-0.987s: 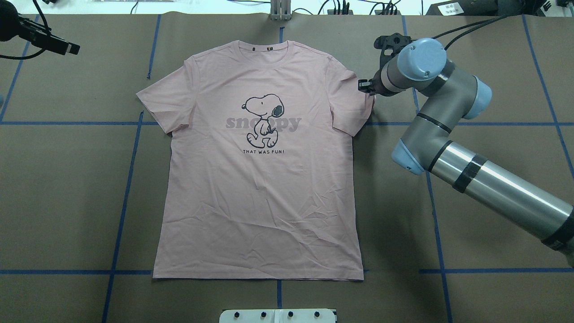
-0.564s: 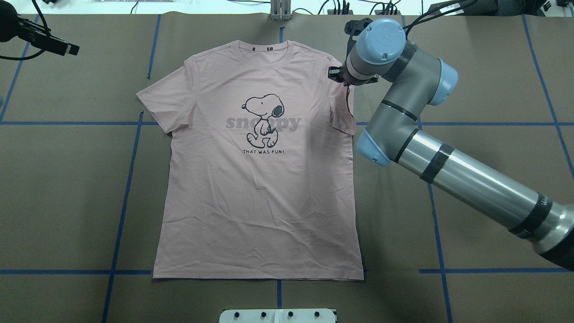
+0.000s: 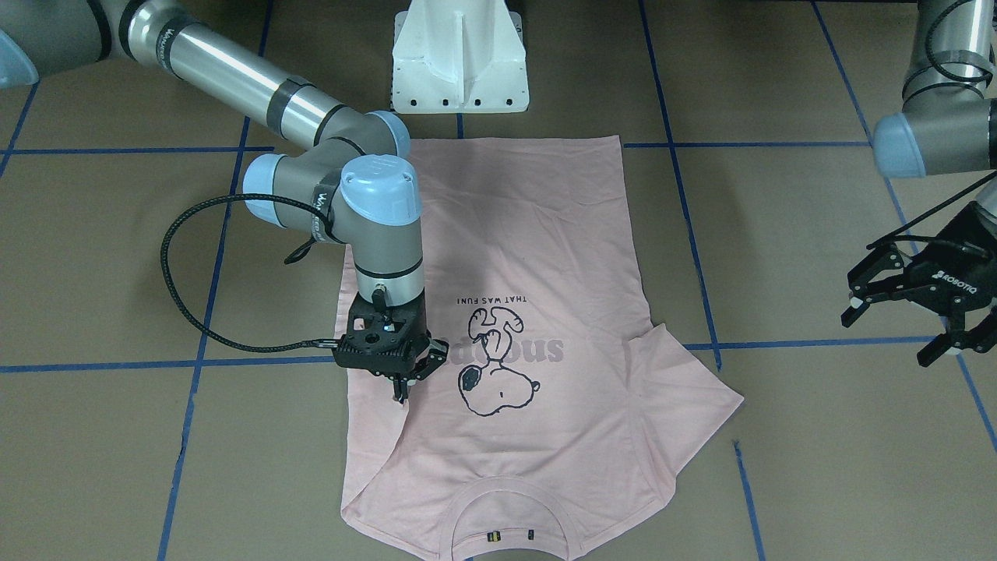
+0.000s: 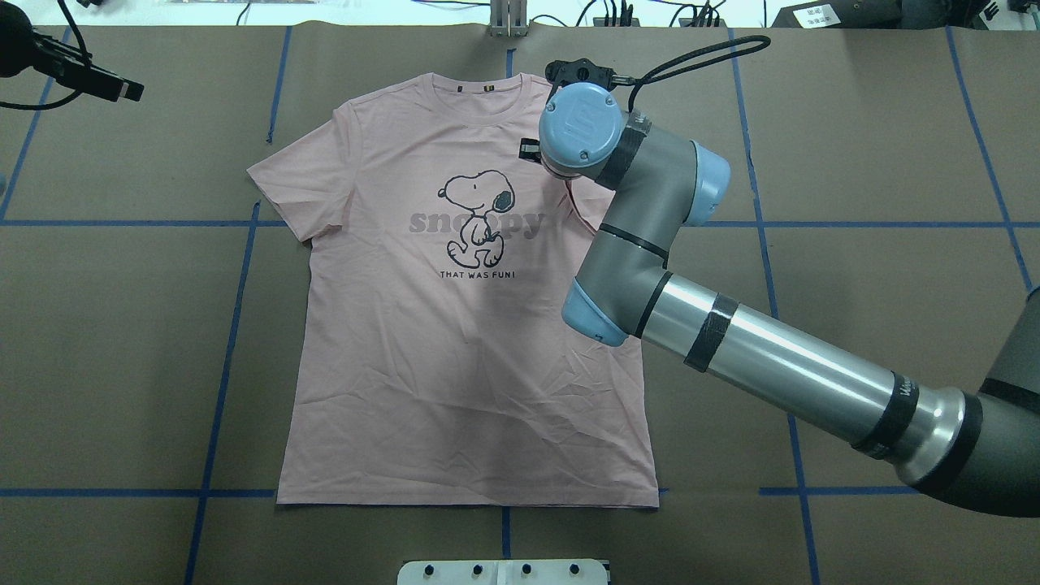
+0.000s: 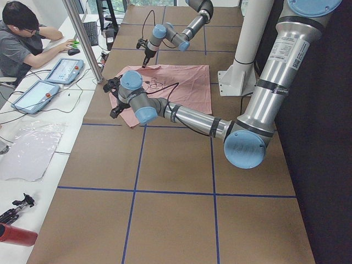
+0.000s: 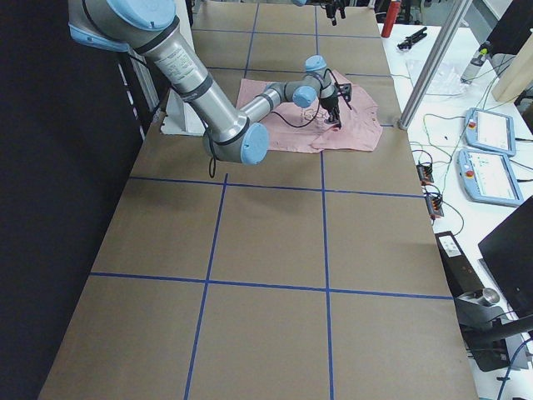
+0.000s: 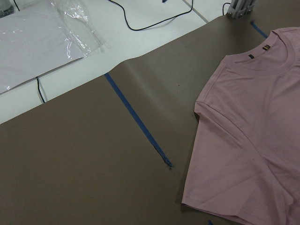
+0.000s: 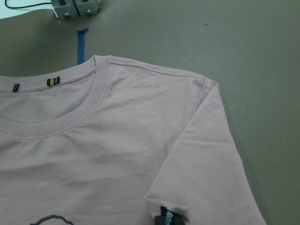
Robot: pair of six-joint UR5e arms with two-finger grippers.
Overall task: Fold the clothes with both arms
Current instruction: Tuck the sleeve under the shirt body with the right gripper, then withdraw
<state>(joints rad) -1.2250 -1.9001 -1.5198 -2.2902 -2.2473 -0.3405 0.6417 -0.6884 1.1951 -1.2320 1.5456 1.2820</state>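
Observation:
The pale pink Snoopy T-shirt lies flat, front up, collar at the far edge; it also shows in the front-facing view. My right gripper is shut on the right sleeve and holds it just above the chest, right of the Snoopy print, so the sleeve is folded inward. In the right wrist view the sleeve and the dark fingertips gripping it show. In the overhead view the wrist hides the jaws. My left gripper is open and empty, off the shirt, beyond the flat left sleeve.
The white pedestal base stands at the shirt's hem side. Blue tape lines cross the brown table. A clear plastic sheet lies beyond the far edge. An operator sits there with tablets.
My right arm has swung left with the right sleeve, from beside the shirt to over the chest, folding the sleeve inward. The left gripper has not moved.

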